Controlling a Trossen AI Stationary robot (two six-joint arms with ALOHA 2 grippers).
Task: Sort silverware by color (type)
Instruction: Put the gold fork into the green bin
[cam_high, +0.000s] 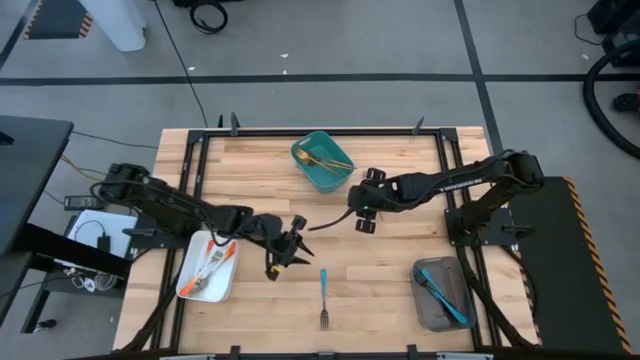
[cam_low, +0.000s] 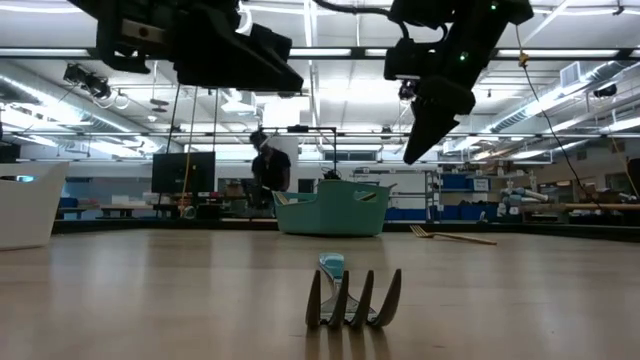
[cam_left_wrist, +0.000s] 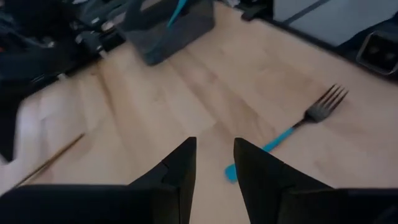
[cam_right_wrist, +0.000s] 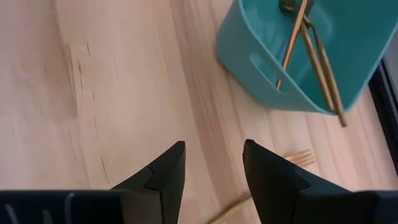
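A blue-handled fork (cam_high: 323, 297) lies flat on the table near the front edge, tines toward the near side (cam_low: 352, 300). My left gripper (cam_high: 275, 262) hovers open to its left, above the table; in the left wrist view the fork (cam_left_wrist: 292, 127) lies just beyond the fingers (cam_left_wrist: 215, 163). A gold fork (cam_right_wrist: 298, 158) lies flat on the wood beside the teal bin (cam_high: 322, 162). My right gripper (cam_right_wrist: 214, 165) hangs open above the table near it, slanting down, and holds nothing (cam_low: 420, 140).
The teal bin (cam_right_wrist: 280, 68) at the far middle holds several gold utensils. A white tray (cam_high: 207, 270) at the near left holds orange-handled pieces. A grey tray (cam_high: 442, 293) at the near right holds blue-handled ones. A person stands in the room beyond the table (cam_low: 268, 165).
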